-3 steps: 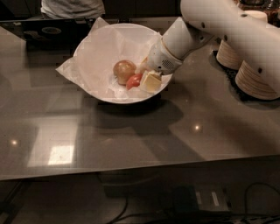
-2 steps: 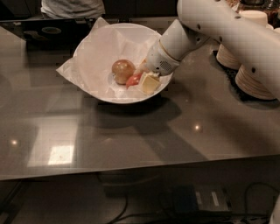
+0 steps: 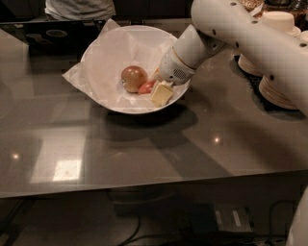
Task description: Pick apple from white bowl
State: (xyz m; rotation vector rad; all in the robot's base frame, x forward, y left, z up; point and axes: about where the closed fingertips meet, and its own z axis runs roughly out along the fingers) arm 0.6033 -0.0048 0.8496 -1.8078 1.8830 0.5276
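Note:
The white bowl (image 3: 103, 57), wide and lined with crinkled white paper, sits on the dark table at the upper middle. Inside it lies a reddish-brown apple (image 3: 134, 78). Just right of that is the small red-orange apple (image 3: 146, 87), partly hidden. My gripper (image 3: 155, 90) reaches down into the bowl from the right and sits right at the red apple, its cream tip beside the apple on the right. The white arm (image 3: 240, 33) comes in from the upper right.
Stacks of beige paper bowls (image 3: 281, 72) stand at the right edge on a dark mat. A person in a light shirt (image 3: 79, 7) stands behind the table. The glossy grey tabletop (image 3: 144, 144) spreads in front of the bowl to its near edge.
The upper arm has shifted slightly to the left. The gripper stays in the bowl at the red apple, and the larger apple has shifted slightly left.

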